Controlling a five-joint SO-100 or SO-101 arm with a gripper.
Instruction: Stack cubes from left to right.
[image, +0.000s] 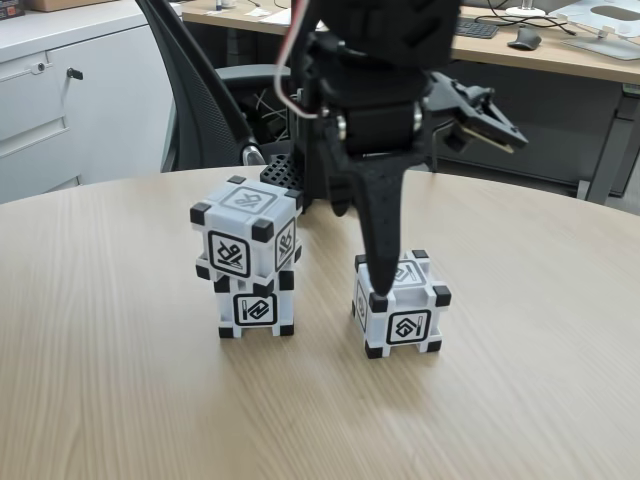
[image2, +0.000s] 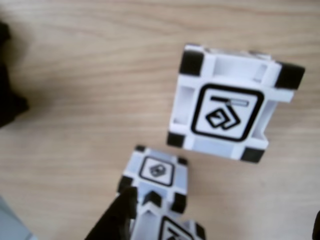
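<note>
Standing nearest the camera in the fixed view, the single cube (image: 400, 304) rests on the wooden tabletop (image: 120, 400), right of the others. The jaws come down onto it from above: one long black finger (image: 380, 240) hangs in front of its top, its tip clear of the cube, only overlapping the left front corner block in view. The other finger is hidden behind the arm, but the jaws are wide open and do not grip the cube. Just left and slightly farther back, the bottom cube (image: 256, 307) carries the top cube (image: 245, 228), which sits twisted, overhanging toward the left. Behind them stands the black arm (image: 375, 90) with its wires. Beyond the tabletop are an office chair (image: 200, 90), a white cabinet (image: 60, 100) and a long desk (image: 560, 50). In the wrist view, a cube (image2: 227, 111) lies upper right on the wood, another (image2: 156, 177) low in frame.
</note>
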